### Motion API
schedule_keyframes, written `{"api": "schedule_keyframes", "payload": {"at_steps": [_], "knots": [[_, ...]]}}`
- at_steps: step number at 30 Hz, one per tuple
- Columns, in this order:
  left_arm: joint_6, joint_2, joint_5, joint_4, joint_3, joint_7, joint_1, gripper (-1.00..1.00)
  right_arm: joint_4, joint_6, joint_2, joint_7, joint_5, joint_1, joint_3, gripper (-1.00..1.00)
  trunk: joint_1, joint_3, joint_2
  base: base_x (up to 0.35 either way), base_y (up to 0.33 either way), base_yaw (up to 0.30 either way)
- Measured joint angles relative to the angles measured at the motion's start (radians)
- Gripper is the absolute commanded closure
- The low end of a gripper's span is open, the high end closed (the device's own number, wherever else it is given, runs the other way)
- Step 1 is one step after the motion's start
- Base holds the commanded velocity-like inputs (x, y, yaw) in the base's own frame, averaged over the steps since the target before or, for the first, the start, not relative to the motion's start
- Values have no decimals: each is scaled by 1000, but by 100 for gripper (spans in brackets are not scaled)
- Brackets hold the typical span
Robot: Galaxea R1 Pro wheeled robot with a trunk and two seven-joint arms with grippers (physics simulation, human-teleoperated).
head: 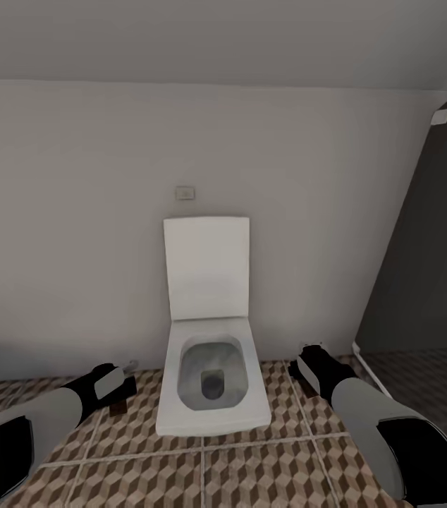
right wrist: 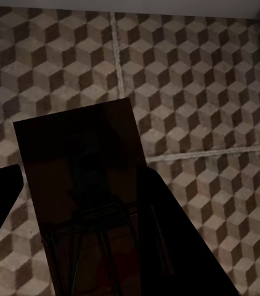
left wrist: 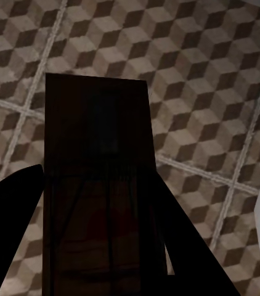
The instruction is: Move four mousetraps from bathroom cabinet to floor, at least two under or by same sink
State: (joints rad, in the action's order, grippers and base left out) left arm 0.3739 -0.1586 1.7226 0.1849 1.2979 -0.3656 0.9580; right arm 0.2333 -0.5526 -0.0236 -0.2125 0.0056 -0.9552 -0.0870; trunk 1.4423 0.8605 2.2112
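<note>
Toilet point(head: 209, 374): stood on the bathroom floor point(head: 266, 466), against the back wall point(head: 75, 247), lid raised. Left gripper point(head: 121, 384): left of the toilet, above the floor, clamped on a mousetrap point(left wrist: 96, 185). Right gripper point(head: 307, 363): right of the toilet, clamped on a second mousetrap point(right wrist: 81, 179).

We see two of the small, flat, dark brown rectangular mousetraps; the first mousetrap point(left wrist: 97, 179) shows in the left wrist view as a dark slab with thin dark wire parts across its near half, held between the black fingers of the left gripper point(left wrist: 99, 246), above the floor; in the head view it point(head: 118, 407) peeks out as a small brown edge just under that gripper's tip; the second mousetrap point(right wrist: 84, 185), same make, sits slightly tilted between the black fingers of the right gripper point(right wrist: 87, 246); below both we note the bathroom floor point(head: 252, 466), large square tiles with a brown, beige and tan cube pattern and pale grout lines.
</note>
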Motion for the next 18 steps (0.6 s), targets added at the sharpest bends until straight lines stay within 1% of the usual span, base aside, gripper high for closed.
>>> {"api": "schedule_keyframes", "payload": {"at_steps": [18], "knots": [[0, 0, 0, 0, 0, 0, 0, 100, 0, 0, 0, 0, 0, 0, 1, 100, 69, 56, 126, 0, 0, 0]]}}
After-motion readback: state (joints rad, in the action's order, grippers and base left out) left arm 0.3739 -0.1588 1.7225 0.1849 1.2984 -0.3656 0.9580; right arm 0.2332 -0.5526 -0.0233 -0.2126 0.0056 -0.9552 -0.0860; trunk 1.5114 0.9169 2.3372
